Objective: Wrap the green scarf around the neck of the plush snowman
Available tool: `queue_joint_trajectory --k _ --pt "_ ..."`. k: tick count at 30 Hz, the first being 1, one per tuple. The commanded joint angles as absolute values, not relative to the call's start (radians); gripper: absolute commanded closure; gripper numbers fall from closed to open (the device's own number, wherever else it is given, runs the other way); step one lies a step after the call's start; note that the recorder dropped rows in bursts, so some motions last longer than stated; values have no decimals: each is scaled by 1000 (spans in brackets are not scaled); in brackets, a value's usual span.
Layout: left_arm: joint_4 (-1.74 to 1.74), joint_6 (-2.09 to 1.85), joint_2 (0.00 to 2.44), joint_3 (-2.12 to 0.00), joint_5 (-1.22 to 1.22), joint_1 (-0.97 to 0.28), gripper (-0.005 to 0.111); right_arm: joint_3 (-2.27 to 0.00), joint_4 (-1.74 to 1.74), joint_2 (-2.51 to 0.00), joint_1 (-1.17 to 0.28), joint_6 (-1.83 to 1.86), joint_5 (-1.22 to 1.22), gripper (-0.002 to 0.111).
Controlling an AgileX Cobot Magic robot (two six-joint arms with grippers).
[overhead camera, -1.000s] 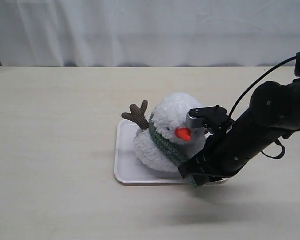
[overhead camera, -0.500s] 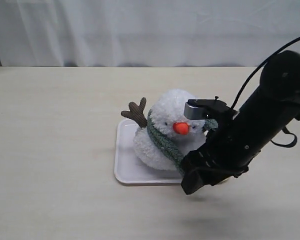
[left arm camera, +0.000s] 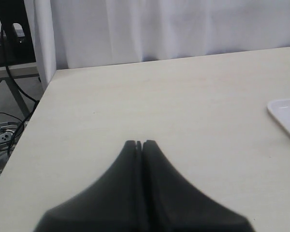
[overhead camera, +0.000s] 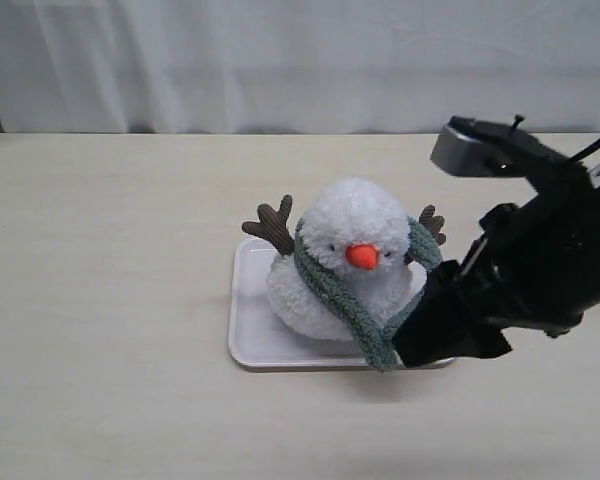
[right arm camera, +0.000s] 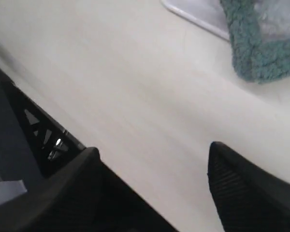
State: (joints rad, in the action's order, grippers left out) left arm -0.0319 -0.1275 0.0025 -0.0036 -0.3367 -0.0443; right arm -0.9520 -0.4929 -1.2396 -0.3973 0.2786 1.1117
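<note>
The scarf (overhead camera: 330, 290) rings the snowman (overhead camera: 355, 220)'s neck; right gripper (right arm camera: 154, 150) stands wide, empty; left gripper (left arm camera: 139, 143) sits closed; wrapping isn't finished.

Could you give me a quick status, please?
Right gripper open, empty. Left gripper shut. Green scarf round plush snowman's neck. Nothing in the way.

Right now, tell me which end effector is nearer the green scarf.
Right. The right end effector is open beside the loose end of the green scarf at the tray edge; the left end effector, shut, is over the table, seeing only a tray corner.
</note>
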Motion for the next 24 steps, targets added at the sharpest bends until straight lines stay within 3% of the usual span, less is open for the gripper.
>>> queue_joint_trajectory --k 1,5,19,24 --pt "-39 -129 0 0 -323 -40 107 -937 -267 -1151 -397 133 946 49" --pt "-39 -129 0 0 -323 -40 107 -842 26 -1149 -397 -218 786 52" --pt "-39 -129 0 0 -323 -40 107 -742 -64 -1437 -395 -224 380 52" --pt "-39 -129 0 0 -323 -40 107 -744 -66 -1513 -395 -224 332 62"
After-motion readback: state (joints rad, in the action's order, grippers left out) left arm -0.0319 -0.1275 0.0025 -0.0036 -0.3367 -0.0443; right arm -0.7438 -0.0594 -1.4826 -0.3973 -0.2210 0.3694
